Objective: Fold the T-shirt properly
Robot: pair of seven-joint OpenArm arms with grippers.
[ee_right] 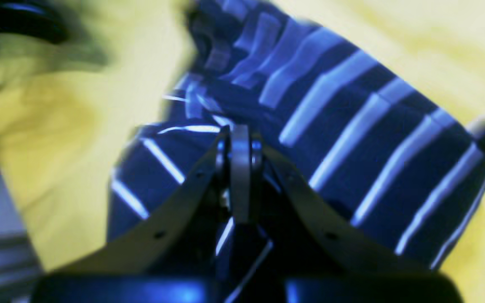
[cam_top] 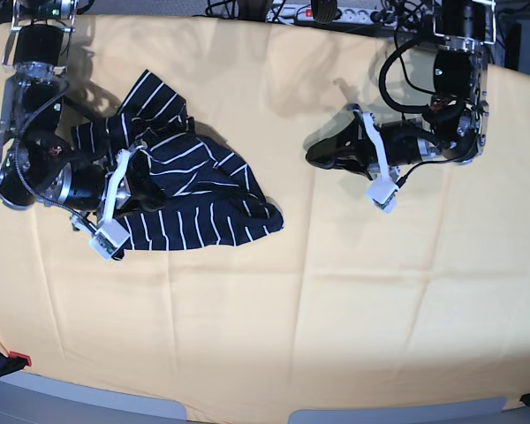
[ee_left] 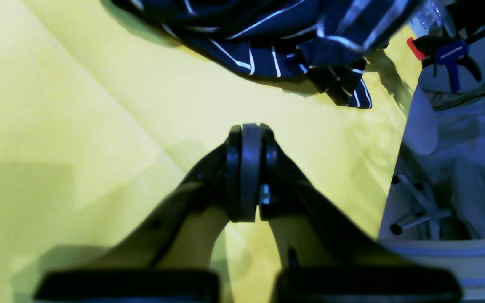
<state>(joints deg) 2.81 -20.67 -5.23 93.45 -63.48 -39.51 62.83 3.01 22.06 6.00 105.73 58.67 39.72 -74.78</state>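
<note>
The T-shirt [cam_top: 194, 199], dark navy with thin white stripes, lies crumpled on the yellow cloth at the left of the base view. My right gripper [cam_top: 150, 187] is above its left part. In the right wrist view the fingers [ee_right: 240, 134] are pressed together, with striped fabric [ee_right: 352, 126] below their tips. My left gripper [cam_top: 316, 157] hovers over bare yellow cloth to the right of the shirt, shut with nothing in it [ee_left: 249, 128]. The shirt's nearest edge [ee_left: 276, 42] lies beyond its tips.
A yellow cloth [cam_top: 336, 291] covers the whole table. A power strip and cables [cam_top: 336, 12] lie along the back edge. A clamp [cam_top: 4, 362] grips the front left corner. A blue clamp [ee_left: 453, 57] sits past the table edge in the left wrist view.
</note>
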